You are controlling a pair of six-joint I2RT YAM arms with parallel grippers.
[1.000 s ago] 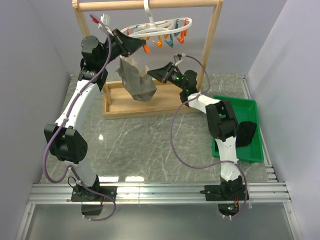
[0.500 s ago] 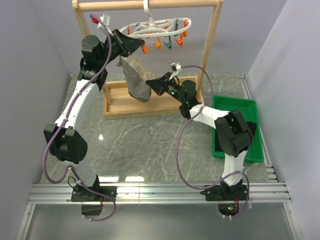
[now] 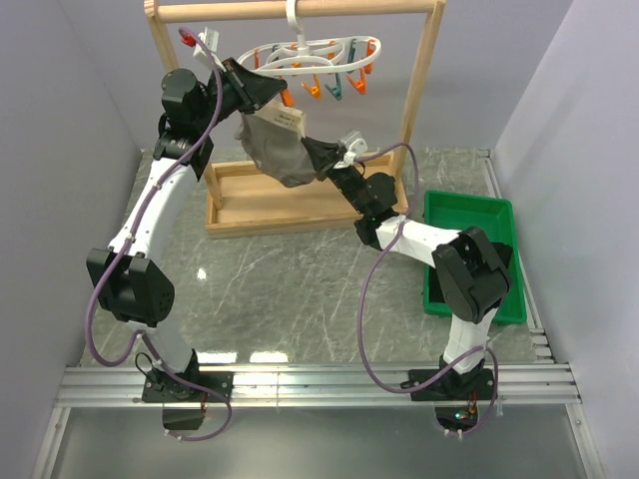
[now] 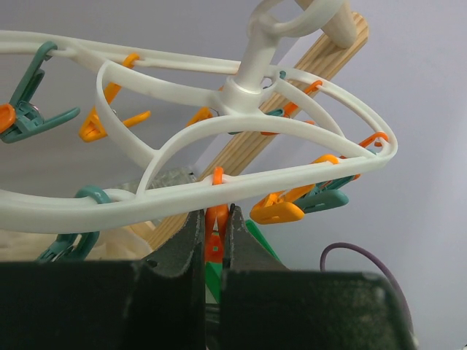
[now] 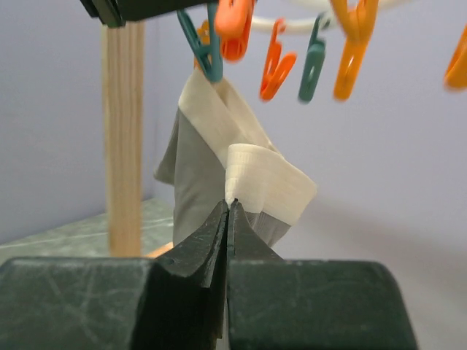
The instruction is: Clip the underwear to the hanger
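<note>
The underwear (image 3: 275, 152) hangs beneath the hanger (image 3: 321, 50)'s left end.

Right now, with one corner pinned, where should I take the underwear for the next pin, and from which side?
Take the loose, folded end of the beige waistband, from below. The underwear hangs from a teal pin by its other corner, so a low grip leaves the band's top edge free for a pin. The right end effector pinches there.

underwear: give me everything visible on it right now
The underwear is soft grey-brown fabric with a lighter beige waistband, hanging limp and folded under the hanger. One waistband corner seems caught in a teal clothespin; the right gripper pinches another waistband fold. Its lower end hangs free. The left gripper squeezes an orange clothespin nearby.
</note>
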